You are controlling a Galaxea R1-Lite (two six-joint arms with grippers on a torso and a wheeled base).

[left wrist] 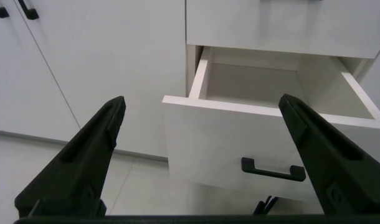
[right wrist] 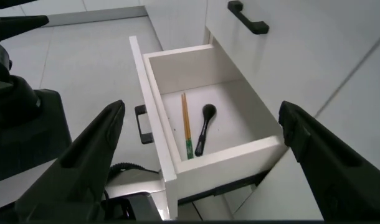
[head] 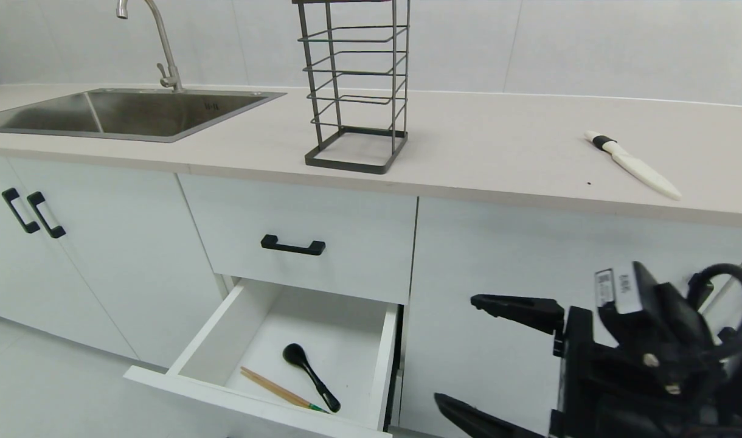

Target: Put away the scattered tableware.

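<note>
One knife (head: 632,164) on counter (head: 499,140); spoon (head: 310,375), chopsticks (head: 277,388) in drawer (head: 385,359)

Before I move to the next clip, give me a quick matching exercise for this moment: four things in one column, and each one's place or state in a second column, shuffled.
Things
1. wire rack
2. white knife
3. black spoon
4. lower drawer

Place or state
A. lying flat on the countertop, toward the robot's right
B. standing upright on the countertop, near the sink's end
C. pulled open
D. lying inside the drawer beside the chopsticks

Pairs: 1-B, 2-A, 3-D, 4-C
</note>
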